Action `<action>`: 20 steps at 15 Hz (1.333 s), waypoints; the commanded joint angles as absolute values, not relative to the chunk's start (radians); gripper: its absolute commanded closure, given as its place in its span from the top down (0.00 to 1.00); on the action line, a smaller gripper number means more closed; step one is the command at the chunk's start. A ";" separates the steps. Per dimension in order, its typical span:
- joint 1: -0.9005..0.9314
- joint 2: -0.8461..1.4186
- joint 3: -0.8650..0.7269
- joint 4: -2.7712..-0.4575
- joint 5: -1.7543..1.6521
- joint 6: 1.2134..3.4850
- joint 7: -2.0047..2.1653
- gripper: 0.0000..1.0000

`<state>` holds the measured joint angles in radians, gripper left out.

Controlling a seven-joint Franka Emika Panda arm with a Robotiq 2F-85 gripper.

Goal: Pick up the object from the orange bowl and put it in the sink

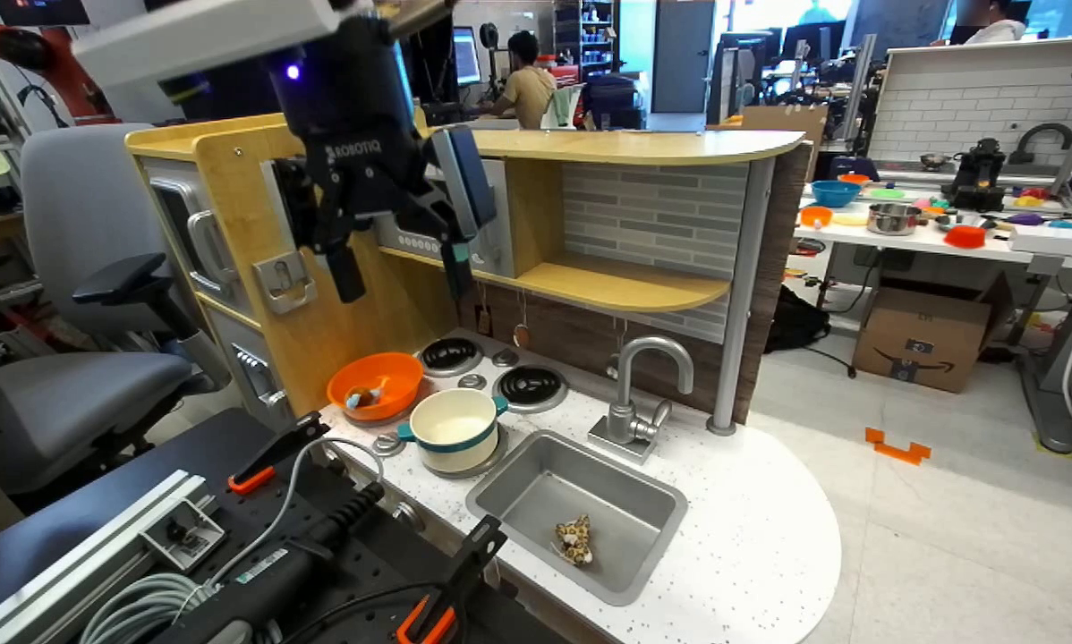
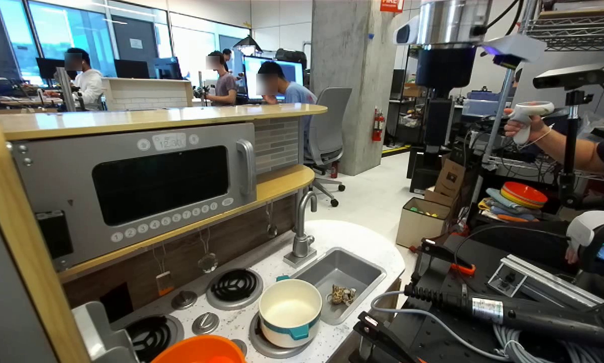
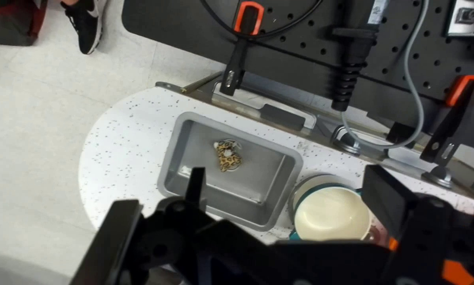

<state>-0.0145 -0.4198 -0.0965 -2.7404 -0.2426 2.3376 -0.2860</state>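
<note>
At the back: wooden play kitchen point(image 1: 375, 322), showing in both exterior views. Speckled white worktop point(image 1: 751, 537) runs along its front, rounded off at one end. Toy microwave point(image 2: 161, 186), grey with a dark window, is built into the play kitchen above worktop level. Next down, steel sink point(image 1: 625, 514): rectangular, rounded corners, let into the worktop near the rounded end. Robotiq claw point(image 1: 402, 279) hangs high, well clear of the worktop; fingers spread wide, gap plain in the wrist view too. Orange bowl point(image 1: 388, 374) is at the end away from the rounded edge; wrist view gets only scraps of its orange behind the claw. Cream pot point(image 1: 451, 458), teal band, teal handles, stands upright between bowl and sink, close to both. Grey gooseneck faucet point(image 1: 623, 420) with a curved spout is upright at the sink's back edge. Two black coil burners point(image 1: 531, 385) behind bowl and pot, flat on the worktop. Leopard-print toy point(image 1: 574, 539) lies on the sink floor, seen in all three views. Smallest: the task's object, a blue, white and brown item point(image 1: 363, 394) down in the orange bowl, seen in an exterior view; too small to identify.
</note>
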 commanded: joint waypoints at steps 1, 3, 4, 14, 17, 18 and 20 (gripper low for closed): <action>0.046 -0.247 -0.061 -2.688 -0.203 2.380 -0.319 1.00; 0.072 -0.169 -0.031 -2.678 -0.208 2.429 -0.329 1.00; 0.079 -0.131 -0.013 -2.667 -0.216 2.443 -0.317 1.00; 0.124 0.190 0.131 -2.511 -0.136 2.521 -0.339 1.00; 0.132 0.254 0.169 -2.467 -0.140 2.519 -0.332 1.00; 0.137 0.277 0.178 -2.452 -0.149 2.518 -0.325 1.00; 0.148 0.316 0.192 -2.425 -0.158 2.512 -0.317 1.00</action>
<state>0.1325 0.2462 0.1744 -2.4808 -0.1571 2.5147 -0.3165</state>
